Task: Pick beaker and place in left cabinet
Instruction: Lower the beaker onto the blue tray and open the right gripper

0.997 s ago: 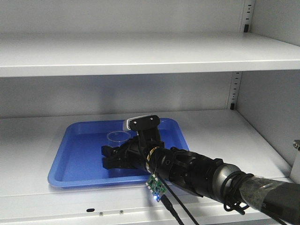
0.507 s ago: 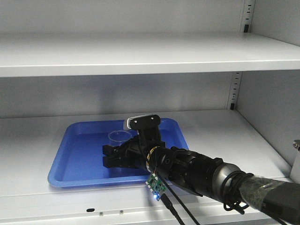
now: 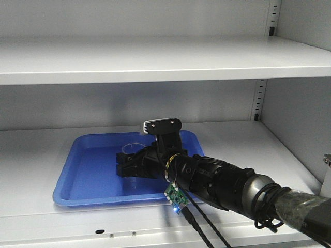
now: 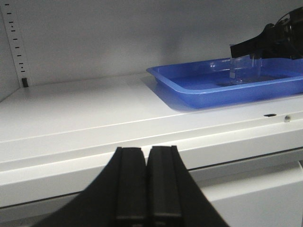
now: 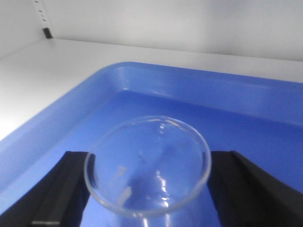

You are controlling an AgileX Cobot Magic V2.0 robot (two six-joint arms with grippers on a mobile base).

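One beaker [image 3: 132, 148] stands upright in one blue tray [image 3: 88, 175] on the left cabinet [image 3: 155, 62]'s lower shelf. Right arm reaches in from 4 o'clock, stretched low over the tray; right tool [image 3: 129, 168] spread apart, a finger [image 5: 57, 189] on each side of the glass, contact unclear. Left tool [image 4: 147, 189] clenched, empty, level before the shelf edge, tray at its 2 o'clock.
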